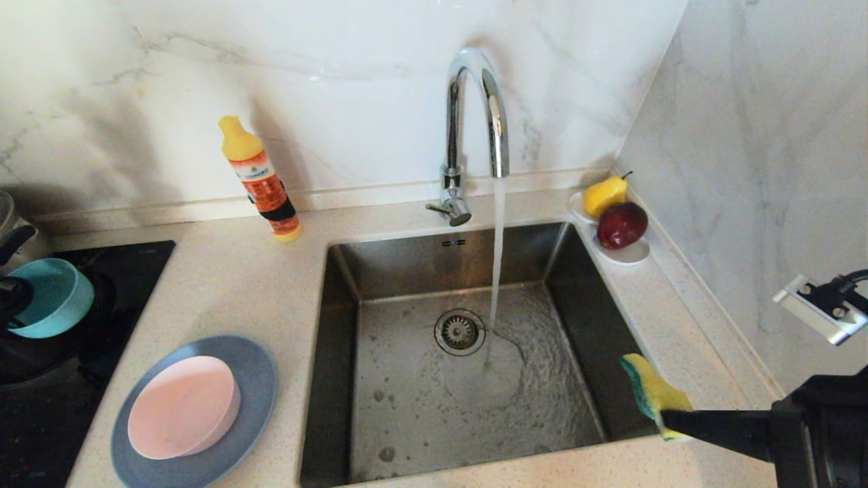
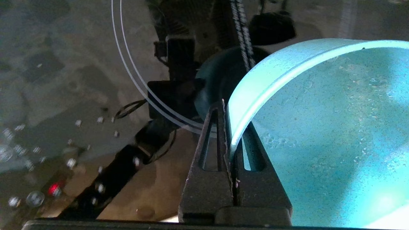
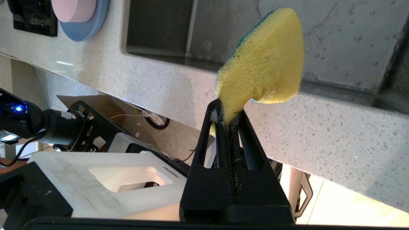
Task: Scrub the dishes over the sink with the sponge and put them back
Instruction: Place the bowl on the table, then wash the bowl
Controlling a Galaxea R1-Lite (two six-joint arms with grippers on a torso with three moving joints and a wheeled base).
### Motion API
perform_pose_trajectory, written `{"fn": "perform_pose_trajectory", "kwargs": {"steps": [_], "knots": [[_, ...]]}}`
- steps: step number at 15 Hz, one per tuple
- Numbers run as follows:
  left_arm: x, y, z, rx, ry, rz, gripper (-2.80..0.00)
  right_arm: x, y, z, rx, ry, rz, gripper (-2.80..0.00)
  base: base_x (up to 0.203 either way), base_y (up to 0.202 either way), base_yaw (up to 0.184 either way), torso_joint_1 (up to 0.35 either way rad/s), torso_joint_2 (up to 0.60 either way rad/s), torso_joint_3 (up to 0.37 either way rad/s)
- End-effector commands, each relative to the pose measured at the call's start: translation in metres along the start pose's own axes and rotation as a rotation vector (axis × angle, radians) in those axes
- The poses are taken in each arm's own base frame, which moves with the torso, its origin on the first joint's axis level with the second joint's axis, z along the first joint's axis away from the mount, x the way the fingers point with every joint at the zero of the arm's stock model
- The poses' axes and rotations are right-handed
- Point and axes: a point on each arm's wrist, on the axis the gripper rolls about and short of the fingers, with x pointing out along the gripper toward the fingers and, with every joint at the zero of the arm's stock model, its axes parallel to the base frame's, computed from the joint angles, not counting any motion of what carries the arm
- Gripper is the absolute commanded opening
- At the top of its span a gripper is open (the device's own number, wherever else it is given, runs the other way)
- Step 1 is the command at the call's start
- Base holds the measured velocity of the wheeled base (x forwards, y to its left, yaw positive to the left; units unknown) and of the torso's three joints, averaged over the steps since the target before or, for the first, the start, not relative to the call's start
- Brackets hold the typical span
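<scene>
- The left tool (image 2: 230,127) sits at the far left edge of the head view, over the black hob (image 1: 41,379), its fingers (image 2: 211,153) pressed together on the rim of the teal bowl (image 1: 51,297).
- In the left wrist view one finger lies outside the bowl wall and the other inside it; the bowl is lifted and tipped, with its opening turned toward the right of the head view.
- The right tool (image 3: 227,116) reaches in from the lower right of the head view, pinching the yellow sponge (image 1: 652,393) by one end; the sponge's green side (image 1: 632,379) faces left.
- The sponge hangs above the lower right corner of the sink (image 1: 407,407), just over its rim.
- The sink fills the centre of the head view, with the round drain strainer (image 1: 460,331) in the middle of its wet floor.
- Water runs from the chrome tap (image 1: 475,115) in a thin stream that lands just right of the strainer.
- The grey-blue plate (image 1: 251,366) lies on the bench (image 1: 224,285) at lower left, left of the sink, with the pink bowl (image 1: 183,407) on it.
- An orange bottle with a yellow cap (image 1: 261,179) stands on the bench at upper left of the sink, leaning.
- A small white dish (image 1: 627,254) at the sink's upper right corner holds a yellow pear (image 1: 605,194) and a dark red apple (image 1: 622,225), touching each other.
</scene>
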Motion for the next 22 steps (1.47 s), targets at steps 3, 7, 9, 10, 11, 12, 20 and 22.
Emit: {"fn": "perform_pose_trajectory", "kwargs": {"steps": [3,7,9,10,11,12,20,22], "knots": [[0.026,0.005,0.000,-0.013,0.036,0.041,-2.80,-0.002,0.000,-0.001,0.002,-0.002,0.003,-2.80,0.000,0.000,0.000,0.000,0.00,0.000],[0.026,0.003,0.002,-0.009,0.029,0.037,-2.80,0.000,0.000,-0.001,0.002,0.003,0.003,-2.80,0.000,0.000,0.000,0.000,0.00,0.000],[0.024,0.002,0.003,-0.007,0.022,0.027,0.00,0.001,0.000,-0.001,0.003,0.009,0.001,-2.80,0.000,0.000,0.000,0.000,0.00,0.000],[0.020,0.000,0.004,-0.006,0.018,0.018,0.00,0.002,-0.001,-0.002,0.003,0.012,-0.001,-2.80,0.000,0.000,0.000,0.000,0.00,0.000],[0.014,-0.002,0.006,-0.007,0.007,0.005,0.00,0.002,-0.001,-0.002,0.004,0.014,-0.001,-2.80,0.000,0.000,0.000,0.000,0.00,0.000],[0.006,-0.004,0.008,-0.007,-0.005,-0.013,0.00,0.002,-0.001,-0.002,0.004,0.014,-0.002,-2.80,0.000,0.000,0.000,0.000,0.00,0.000],[-0.133,-0.022,-0.016,0.133,0.000,-0.215,-2.80,0.002,-0.001,-0.002,0.006,0.014,-0.006,-2.80,0.000,0.000,0.000,0.000,0.00,0.000],[-0.158,-0.022,-0.045,0.295,0.115,-0.240,-2.80,0.003,-0.002,-0.004,0.006,0.021,-0.008,-2.80,0.000,0.000,0.000,0.000,0.00,0.000]]}}
